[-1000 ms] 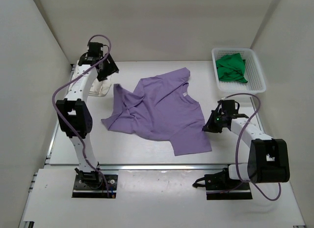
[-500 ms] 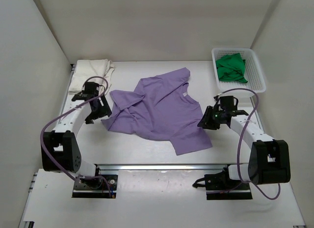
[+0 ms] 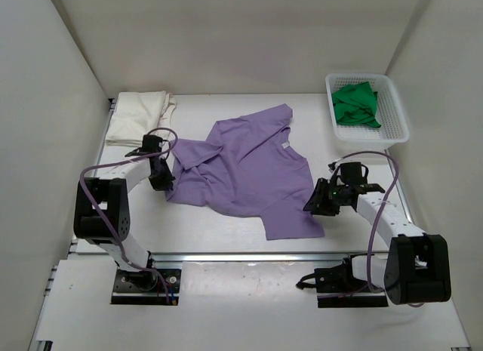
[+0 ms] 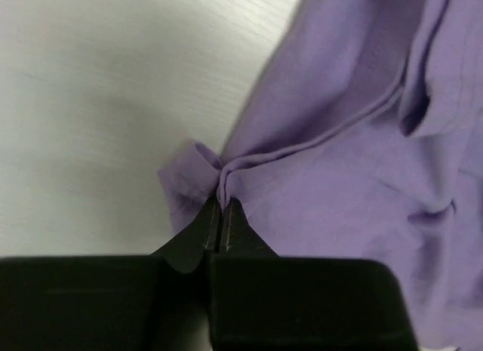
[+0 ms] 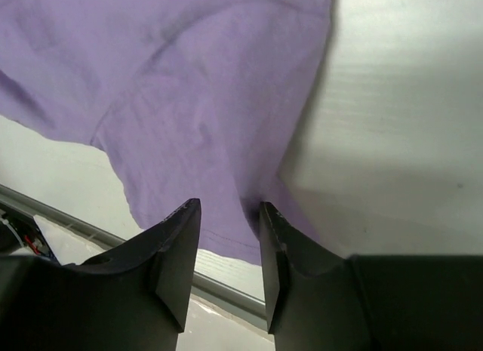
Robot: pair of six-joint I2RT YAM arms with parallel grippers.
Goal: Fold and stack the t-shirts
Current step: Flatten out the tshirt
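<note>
The lavender t-shirt (image 3: 245,166) lies spread and rumpled in the middle of the table. My left gripper (image 3: 164,180) is at its left edge, shut on a small pinched fold of the purple cloth (image 4: 221,186). My right gripper (image 3: 312,205) stands open over the shirt's near right edge, with purple cloth (image 5: 189,87) lying under and between its fingers (image 5: 178,241). The cream t-shirt (image 3: 139,107) lies folded at the back left. In the basket sits the green t-shirt (image 3: 355,103), bunched up.
The white lattice basket (image 3: 398,118) stands at the back right corner. White walls close in the table on three sides. A metal rail (image 3: 249,257) runs along the table's near edge, close below the shirt's hem.
My left arm swung from the back left down to the purple shirt's left edge and shut on it. My right gripper opened and shifted slightly nearer along the right edge.
</note>
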